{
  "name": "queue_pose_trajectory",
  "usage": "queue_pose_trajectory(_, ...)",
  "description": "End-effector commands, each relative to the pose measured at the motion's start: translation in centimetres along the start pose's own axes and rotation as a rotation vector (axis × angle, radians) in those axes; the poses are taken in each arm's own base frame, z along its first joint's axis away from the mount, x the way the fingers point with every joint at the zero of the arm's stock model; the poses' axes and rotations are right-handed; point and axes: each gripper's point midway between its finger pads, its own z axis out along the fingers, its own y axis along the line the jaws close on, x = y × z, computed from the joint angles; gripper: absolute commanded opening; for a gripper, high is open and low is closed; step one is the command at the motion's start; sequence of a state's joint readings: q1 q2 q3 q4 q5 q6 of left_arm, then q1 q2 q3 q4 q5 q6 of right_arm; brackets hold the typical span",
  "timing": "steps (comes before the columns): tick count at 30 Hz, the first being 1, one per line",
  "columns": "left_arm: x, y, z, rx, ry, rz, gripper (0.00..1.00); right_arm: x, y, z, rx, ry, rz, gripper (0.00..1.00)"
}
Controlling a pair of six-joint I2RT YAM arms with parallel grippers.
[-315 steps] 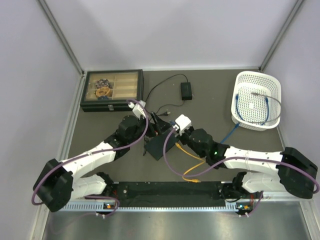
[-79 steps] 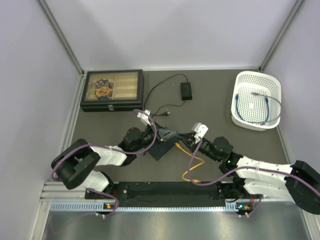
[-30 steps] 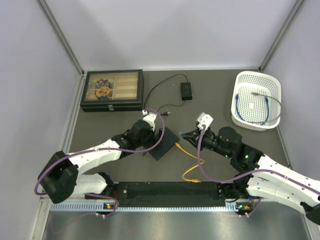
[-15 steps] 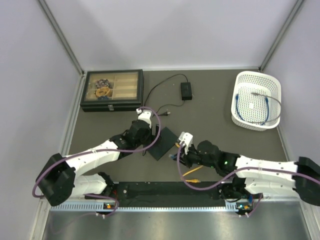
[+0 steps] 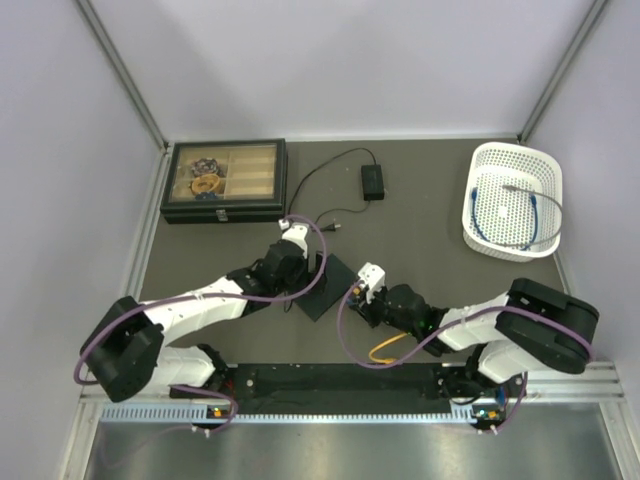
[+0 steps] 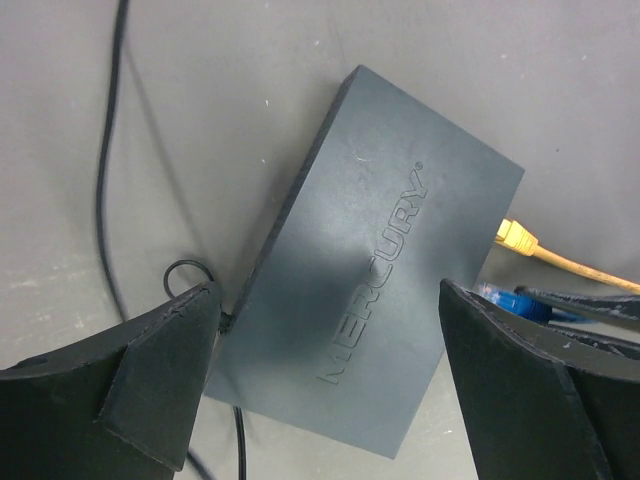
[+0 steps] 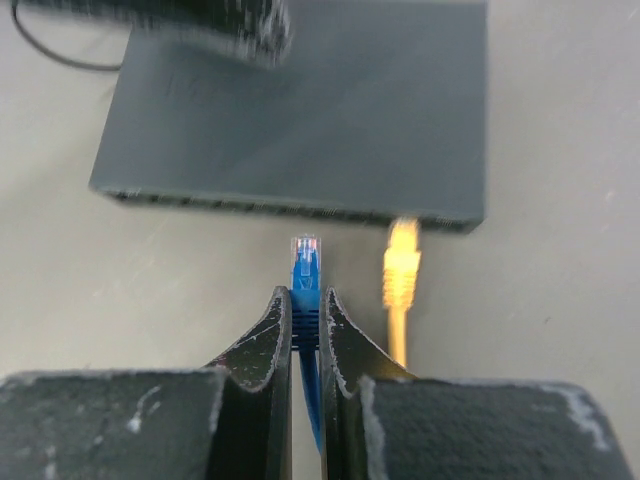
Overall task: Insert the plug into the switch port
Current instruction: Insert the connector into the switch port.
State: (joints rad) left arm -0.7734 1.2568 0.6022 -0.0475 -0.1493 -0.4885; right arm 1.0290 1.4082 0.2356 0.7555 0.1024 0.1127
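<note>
The dark grey switch box (image 5: 326, 287) lies flat on the table; it also shows in the left wrist view (image 6: 390, 280). My left gripper (image 6: 330, 375) is open, its fingers (image 6: 150, 385) standing apart on either side of the box, not touching it. My right gripper (image 7: 305, 300) is shut on the blue plug (image 7: 305, 262), which points at the row of ports on the switch's edge (image 7: 250, 200) with a short gap between them. A yellow plug (image 7: 402, 265) sits at the port at the right end of that edge. In the top view the right gripper (image 5: 362, 294) is just right of the box.
The yellow cable (image 5: 385, 346) loops on the table toward the near edge. A thin black lead (image 6: 108, 150) runs past the box to the black power brick (image 5: 372, 181). A compartment case (image 5: 225, 180) stands at the back left, a white basket (image 5: 515, 200) at the back right.
My right gripper has come down to the switch's port edge, still with the blue plug. My left gripper stays over the box.
</note>
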Motion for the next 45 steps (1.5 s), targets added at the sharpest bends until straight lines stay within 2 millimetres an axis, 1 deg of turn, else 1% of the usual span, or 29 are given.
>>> queue_pose_trajectory(1, -1.9, -1.7, 0.9, 0.059, -0.049, -0.002, 0.93, -4.0, -0.3, 1.2, -0.005, -0.169, -0.045, 0.0)
queue_pose_trajectory(5, -1.7, -1.7, 1.5, 0.055, -0.034, 0.0, 0.91, -3.9, -0.2, 1.3, -0.015, -0.17, -0.058, 0.0)
queue_pose_trajectory(9, -0.8, -1.8, 2.1, 0.062, -0.003, -0.008, 0.9, -3.3, -0.1, 1.3, -0.027, -0.148, -0.07, 0.0)
queue_pose_trajectory(12, -0.5, -1.9, 2.3, 0.068, 0.006, -0.023, 0.88, -2.8, 0.4, 1.5, -0.054, -0.122, -0.076, 0.0)
queue_pose_trajectory(16, 0.0, -1.9, 2.7, 0.067, 0.024, -0.037, 0.87, -2.3, 1.7, 1.8, -0.083, -0.092, -0.097, 0.0)
queue_pose_trajectory(18, 0.2, -1.9, 2.8, 0.065, 0.03, -0.042, 0.87, -1.8, 1.5, 1.9, -0.061, -0.075, -0.105, 0.0)
queue_pose_trajectory(20, 0.2, -1.9, 2.9, 0.064, 0.033, -0.045, 0.86, -1.6, 1.5, 2.1, -0.044, -0.069, -0.116, 0.0)
queue_pose_trajectory(25, 0.6, -1.8, 3.0, 0.063, 0.038, -0.053, 0.86, -1.9, 0.7, 2.4, 0.022, -0.08, -0.118, 0.0)
queue_pose_trajectory(27, 0.8, -1.8, 3.0, 0.063, 0.045, -0.055, 0.85, -2.0, 0.6, 2.3, 0.034, -0.089, -0.117, 0.0)
queue_pose_trajectory(28, 0.8, -1.8, 3.1, 0.063, 0.046, -0.057, 0.85, -2.4, 0.5, 2.3, 0.04, -0.103, -0.115, 0.0)
queue_pose_trajectory(31, 1.1, -1.8, 3.1, 0.066, 0.053, -0.066, 0.84, -2.4, 0.3, 2.1, 0.055, -0.11, -0.113, 0.0)
queue_pose_trajectory(39, 1.4, -1.9, 3.3, 0.066, 0.065, -0.096, 0.84, -3.8, 0.6, 1.7, 0.046, -0.14, -0.109, 0.0)
queue_pose_trajectory(45, 1.6, -1.9, 3.3, 0.066, 0.068, -0.108, 0.84, -4.3, 1.0, 1.7, 0.034, -0.15, -0.109, 0.0)
